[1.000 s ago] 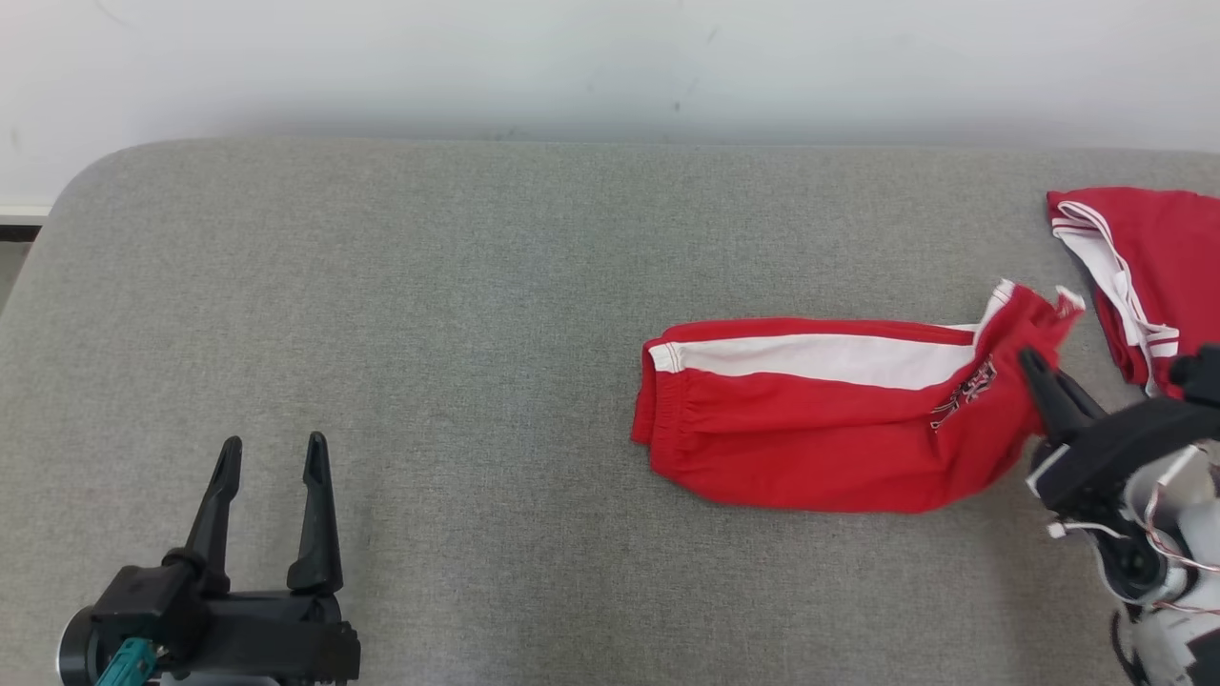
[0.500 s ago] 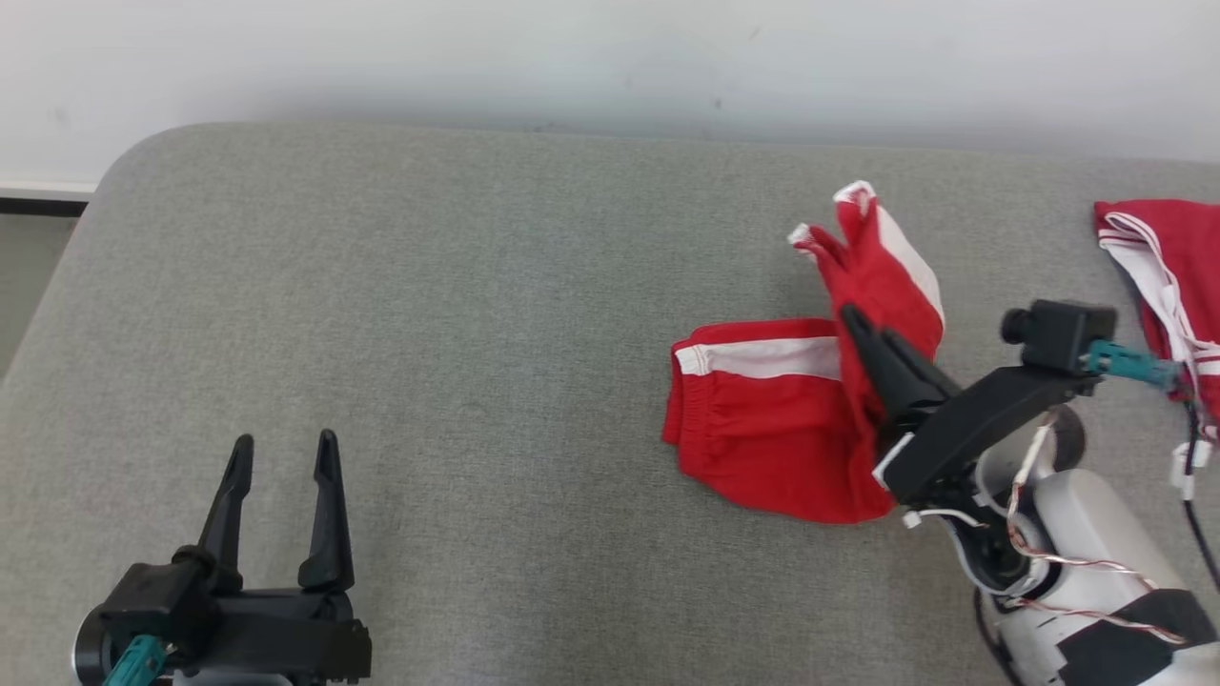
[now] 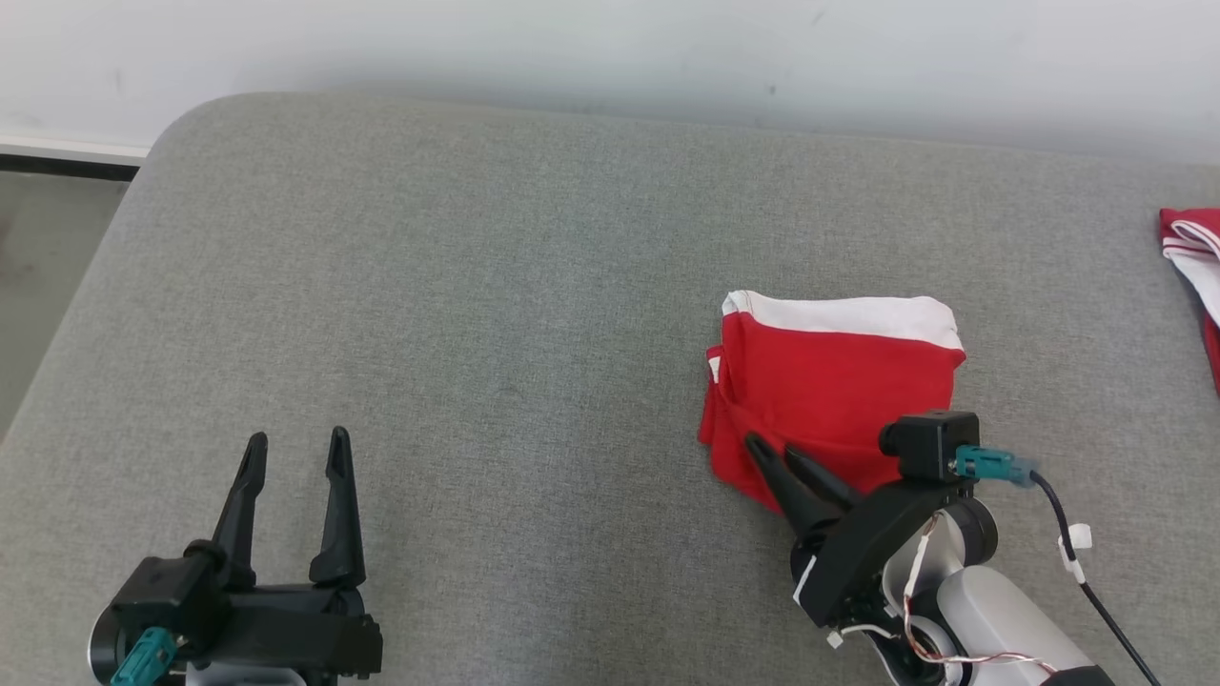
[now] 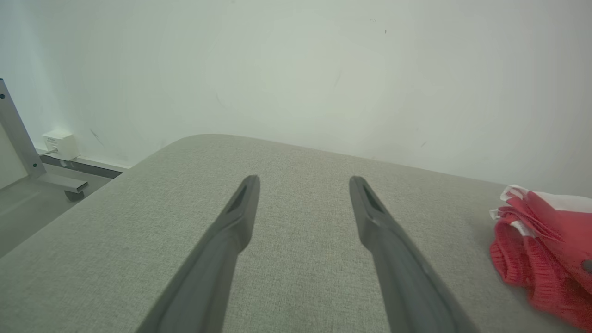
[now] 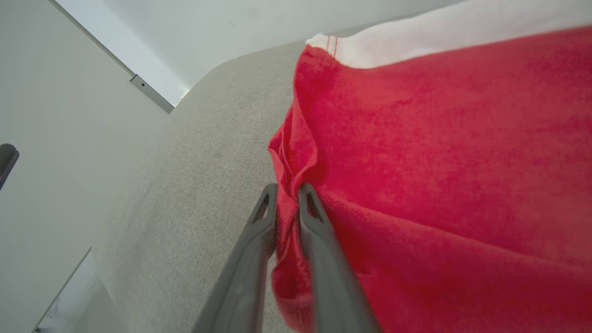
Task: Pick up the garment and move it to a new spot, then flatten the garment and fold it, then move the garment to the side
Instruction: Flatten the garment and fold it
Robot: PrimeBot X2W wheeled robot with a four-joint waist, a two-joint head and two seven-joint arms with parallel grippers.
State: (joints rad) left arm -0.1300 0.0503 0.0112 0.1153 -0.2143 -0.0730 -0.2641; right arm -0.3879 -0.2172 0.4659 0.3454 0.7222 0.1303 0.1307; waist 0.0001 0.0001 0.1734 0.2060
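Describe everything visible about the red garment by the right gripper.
The red garment lies folded into a rough square on the grey padded surface, right of centre. It looks like soft knit cloth, with a white band along its far edge and a gathered hem showing at its left side, where several layers stack. The right gripper pinches a fold at its near-left corner.

second red garment [image 3: 1191, 257]: cut off, right edge | garment [image 3: 839, 381] near corner: behind right hand [image 3: 769, 444]
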